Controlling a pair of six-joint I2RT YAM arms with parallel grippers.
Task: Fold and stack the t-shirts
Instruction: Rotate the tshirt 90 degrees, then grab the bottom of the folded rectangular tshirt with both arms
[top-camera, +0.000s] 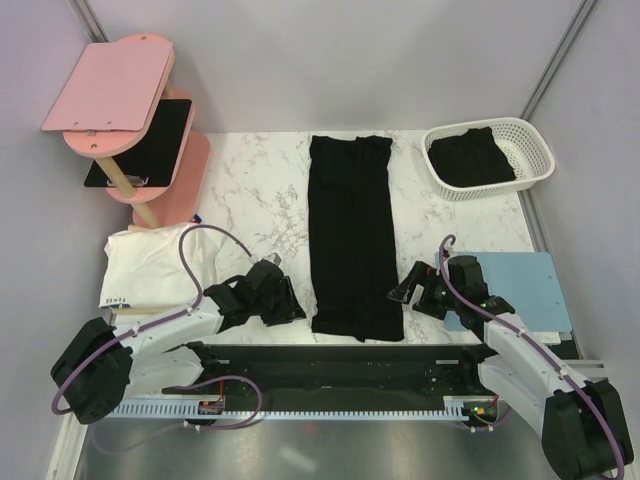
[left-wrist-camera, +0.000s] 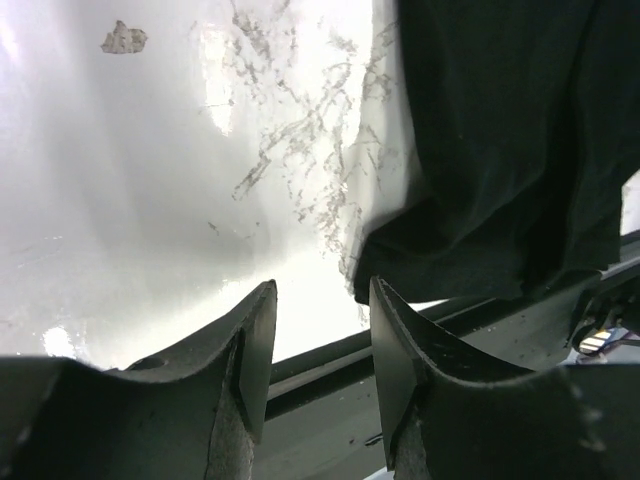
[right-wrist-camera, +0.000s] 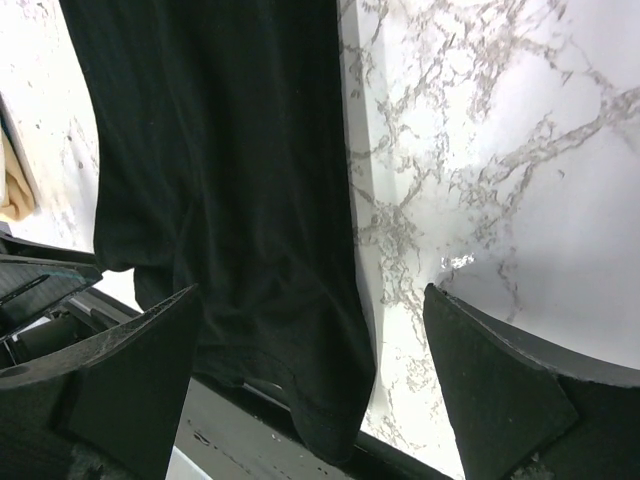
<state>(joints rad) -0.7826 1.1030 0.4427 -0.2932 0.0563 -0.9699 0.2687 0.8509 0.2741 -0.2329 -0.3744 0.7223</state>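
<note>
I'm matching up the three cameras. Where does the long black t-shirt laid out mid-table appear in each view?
Top external: the long black t-shirt lies at the centre, running lengthwise from far to near.
Left wrist: it fills the upper right, with its near corner showing.
Right wrist: it covers the left half, with the hem at the bottom.
Shared landmark: the marble table top beside the shirt.
</note>
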